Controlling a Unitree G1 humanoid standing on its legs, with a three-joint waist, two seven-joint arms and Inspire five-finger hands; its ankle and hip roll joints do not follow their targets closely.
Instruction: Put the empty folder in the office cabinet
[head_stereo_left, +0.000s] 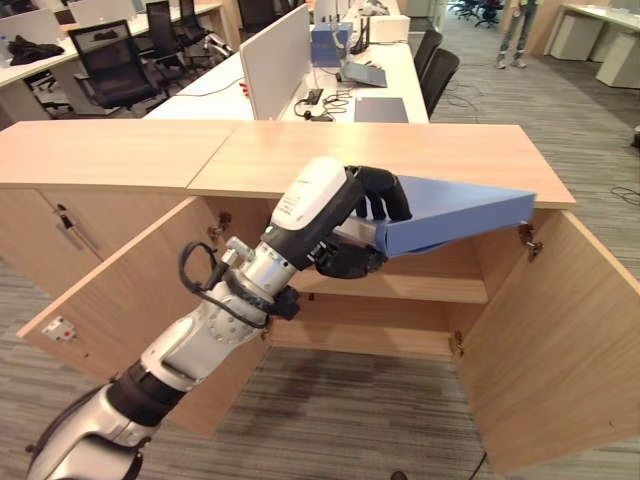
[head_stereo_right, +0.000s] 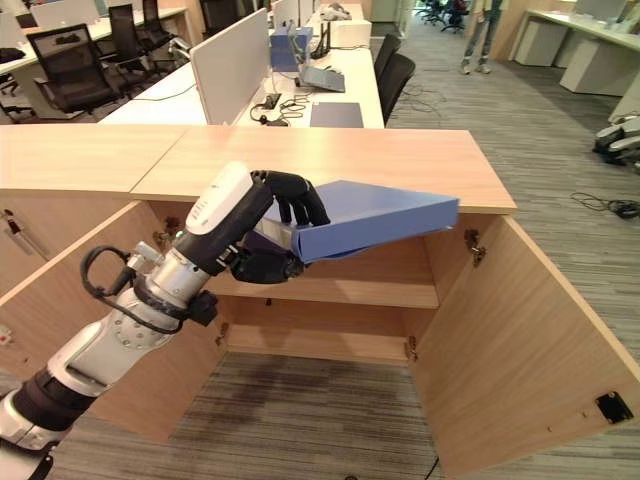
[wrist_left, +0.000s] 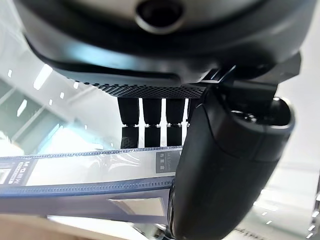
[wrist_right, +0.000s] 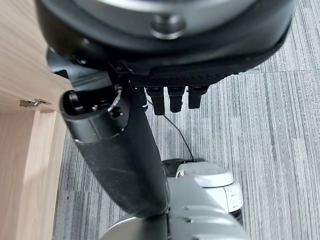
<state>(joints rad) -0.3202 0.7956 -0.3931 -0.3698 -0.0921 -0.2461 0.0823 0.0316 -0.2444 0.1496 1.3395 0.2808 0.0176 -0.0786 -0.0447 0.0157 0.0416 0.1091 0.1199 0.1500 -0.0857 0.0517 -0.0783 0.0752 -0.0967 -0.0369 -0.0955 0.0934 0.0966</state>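
The blue folder (head_stereo_left: 455, 218) is held by the left hand (head_stereo_left: 362, 225) in front of the open office cabinet (head_stereo_left: 400, 290). The folder is gripped at its near left end, with the fingers (head_stereo_left: 385, 200) curled over the top of it and the thumb (wrist_left: 220, 175) pressed on its other side. The folder is kept up in the air, lying almost flat, and its far end is pointed to the right, a little higher than the front edge of the cabinet top (head_stereo_left: 380, 155). It is seen above the cabinet's shelf (head_stereo_left: 400, 288) and is not set down on it.

Both cabinet doors are swung wide open, the left door (head_stereo_left: 130, 310) on the left and the right door (head_stereo_left: 560, 350) on the right.

The right hand (wrist_right: 125, 150) is seen in its own wrist view, hung low over the grey carpet (wrist_right: 260, 130) beside a wooden panel (wrist_right: 20, 75). Its fingers (wrist_right: 172, 97) are relaxed and nothing is held in it.

Far behind the cabinet, white desks (head_stereo_left: 370, 85) and black chairs (head_stereo_left: 115, 65) are seen
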